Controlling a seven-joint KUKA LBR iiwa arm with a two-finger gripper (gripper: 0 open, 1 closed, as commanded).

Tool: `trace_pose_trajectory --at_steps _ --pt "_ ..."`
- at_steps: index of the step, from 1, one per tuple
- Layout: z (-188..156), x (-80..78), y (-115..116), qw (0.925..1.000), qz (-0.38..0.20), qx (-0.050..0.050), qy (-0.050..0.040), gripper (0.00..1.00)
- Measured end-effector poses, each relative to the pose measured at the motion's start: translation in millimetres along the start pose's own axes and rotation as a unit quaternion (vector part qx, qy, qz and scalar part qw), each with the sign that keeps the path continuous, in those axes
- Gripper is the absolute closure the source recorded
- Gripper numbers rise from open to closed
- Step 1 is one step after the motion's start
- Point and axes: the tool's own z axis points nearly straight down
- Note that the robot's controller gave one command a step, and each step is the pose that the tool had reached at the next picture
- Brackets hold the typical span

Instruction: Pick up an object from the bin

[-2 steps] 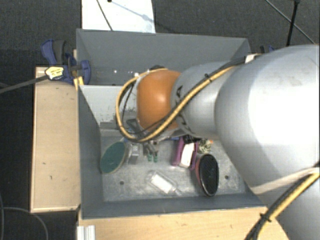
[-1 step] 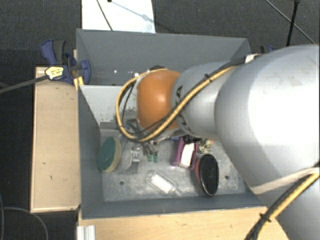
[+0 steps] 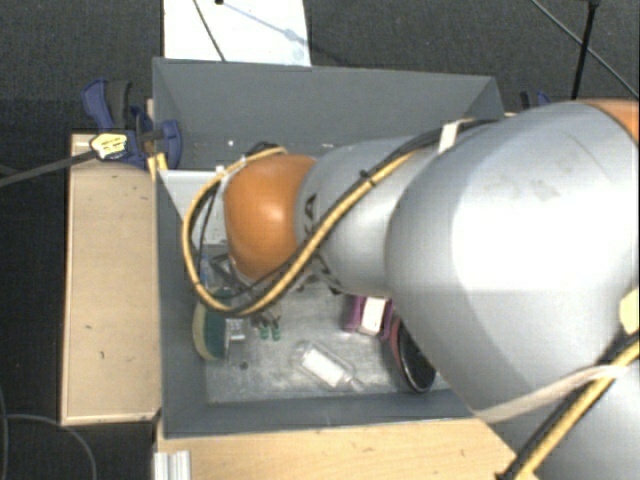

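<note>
My gripper (image 3: 240, 313) reaches down at the left side of the bin, mostly hidden under the arm's orange cover. It hangs right beside a round pale-green roll (image 3: 207, 331) that lies against the left wall; whether they touch cannot be told. A small clear and white packet (image 3: 325, 365) lies on the floor to the right of the gripper, near the front wall.
A purple and white thing (image 3: 362, 315) lies further right, half under the arm. A dark round disc with a red rim (image 3: 410, 363) rests at the front right. The arm's bulk hides the back and right of the bin.
</note>
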Motion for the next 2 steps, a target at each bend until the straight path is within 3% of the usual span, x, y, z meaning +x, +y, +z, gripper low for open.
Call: trace_pose_trajectory --at_steps 1,2 --pt "0 -1.4 -4 1.0000 0.003 0.001 0.0001 1.00" --pt "-132 8.6 3 1.0000 0.001 -0.005 -0.0028 1.00"
